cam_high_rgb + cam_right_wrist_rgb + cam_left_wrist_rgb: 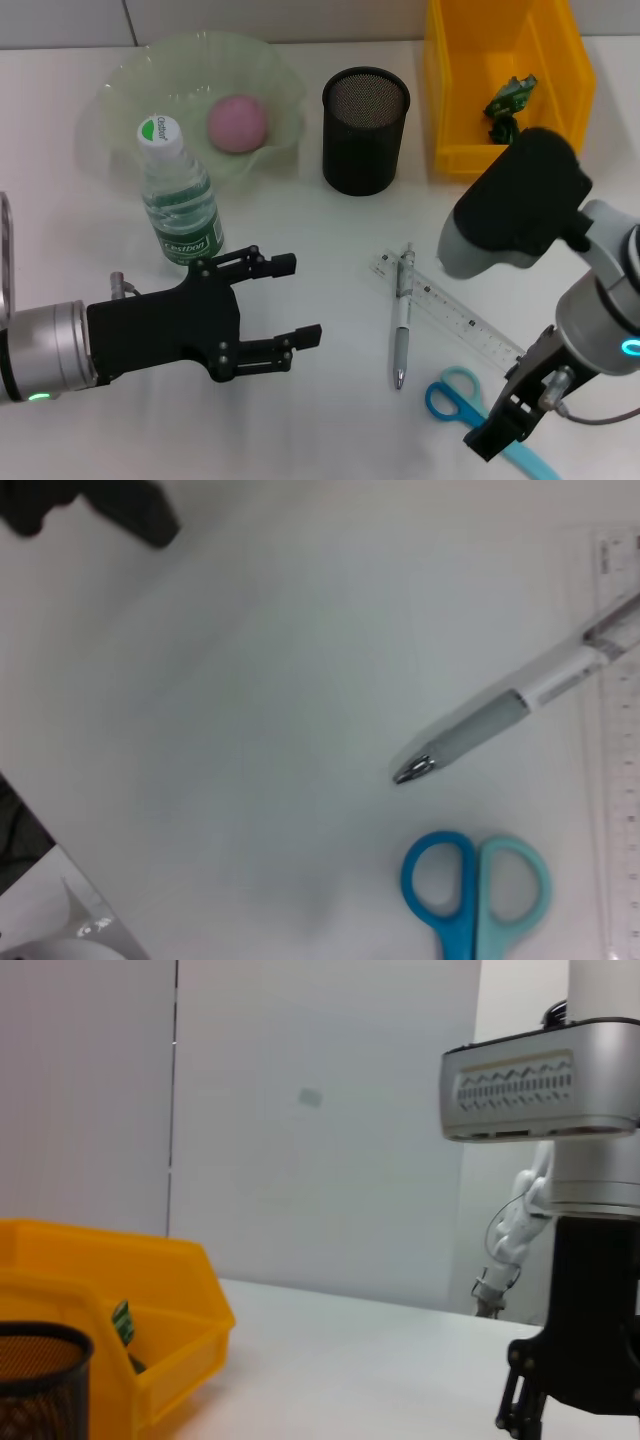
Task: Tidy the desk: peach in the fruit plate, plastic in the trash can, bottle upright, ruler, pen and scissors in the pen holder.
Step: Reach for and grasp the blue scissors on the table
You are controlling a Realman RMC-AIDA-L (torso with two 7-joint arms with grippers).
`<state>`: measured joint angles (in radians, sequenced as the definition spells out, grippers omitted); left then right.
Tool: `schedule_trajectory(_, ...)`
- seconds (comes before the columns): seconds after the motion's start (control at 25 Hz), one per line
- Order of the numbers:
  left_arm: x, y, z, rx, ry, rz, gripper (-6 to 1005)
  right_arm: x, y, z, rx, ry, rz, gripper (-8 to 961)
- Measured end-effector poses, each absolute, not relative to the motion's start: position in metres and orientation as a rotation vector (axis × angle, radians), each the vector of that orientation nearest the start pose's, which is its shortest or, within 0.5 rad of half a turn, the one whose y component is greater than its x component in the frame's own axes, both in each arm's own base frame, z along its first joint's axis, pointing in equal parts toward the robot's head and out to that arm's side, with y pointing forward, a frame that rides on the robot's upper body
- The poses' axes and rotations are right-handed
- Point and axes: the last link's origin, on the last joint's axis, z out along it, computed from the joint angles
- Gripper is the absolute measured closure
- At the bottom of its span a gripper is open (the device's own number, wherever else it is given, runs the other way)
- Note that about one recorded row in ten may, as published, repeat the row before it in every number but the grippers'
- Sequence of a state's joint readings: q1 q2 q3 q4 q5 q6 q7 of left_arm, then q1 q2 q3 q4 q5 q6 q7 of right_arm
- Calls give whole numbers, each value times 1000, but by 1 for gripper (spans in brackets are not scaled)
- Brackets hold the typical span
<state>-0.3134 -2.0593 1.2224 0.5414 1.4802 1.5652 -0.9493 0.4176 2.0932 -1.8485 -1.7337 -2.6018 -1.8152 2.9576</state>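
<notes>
You have peach [237, 123], plastic [509, 101] and bottle [178, 197] done; pen [402, 316], ruler [448, 311], scissors [462, 398] remain beside the holder [365, 130]; left claw [288, 303] spread, right claw [500, 420] spread too.

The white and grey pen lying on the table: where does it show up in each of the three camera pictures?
Head view: the white and grey pen lies right of centre, its upper end across the clear plastic ruler, left of the blue-handled scissors.
Left wrist view: not in it.
Right wrist view: the pen runs in from the right edge, tip above the scissors.
Shared landmark: the scissors' blue handles, near the pen's tip in both.
</notes>
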Motion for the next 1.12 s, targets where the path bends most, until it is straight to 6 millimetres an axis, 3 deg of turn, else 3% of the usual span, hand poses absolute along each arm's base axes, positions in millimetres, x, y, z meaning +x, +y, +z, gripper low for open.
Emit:
schedule_trajectory(0.88, -271, 254, -46, -2775, -262, -913, 201, 166, 252, -53, -2628, 1008, -884, 178)
schedule_trajectory(1.12, -271, 254, -46, -2775, -260, -912, 201, 167, 252, -54, -2627, 1009, -881, 349)
